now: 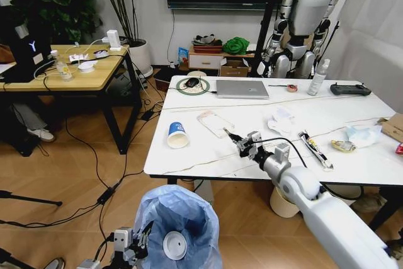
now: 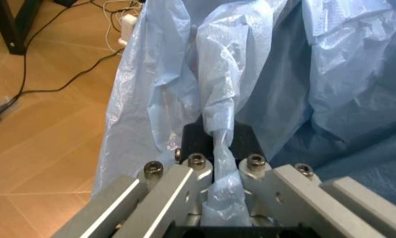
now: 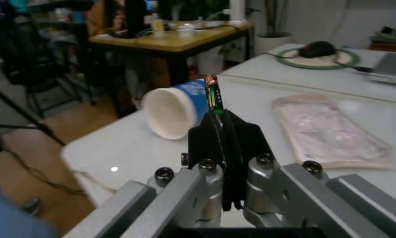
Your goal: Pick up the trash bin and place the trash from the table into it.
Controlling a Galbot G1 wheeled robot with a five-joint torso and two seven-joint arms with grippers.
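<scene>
1. My left gripper (image 2: 223, 148) is low at my left side, below the table's near edge; its fingers are pressed together on a bunched fold of the pale-blue bag that lines the trash bin (image 1: 179, 218).
2. The bin stands in front of the marble-look table (image 1: 208, 159), its mouth open upward, with a round white piece lying inside the bag.
3. My right gripper (image 3: 223, 130) reaches out over the near part of the table, its fingers clamped on a small dark battery that sticks out past the fingertips.
4. From my right wrist, the white paper cup (image 3: 178, 108) with its blue band lies on its side just beyond the battery, open mouth toward me, near the table's left edge.
5. A clear plastic pack (image 1: 215, 122) lies flat on the table beside the cup, farther in from the edge.
6. More litter sits to my right on the tabletop: a crumpled white tissue (image 1: 281, 120), a long printed wrapper (image 1: 315, 148), and another crumpled wad (image 1: 364, 135) near a brown cardboard piece (image 1: 394, 126).
7. At the far side of the table rest a silver laptop (image 1: 242, 89) and a black controller (image 1: 351, 89).
</scene>
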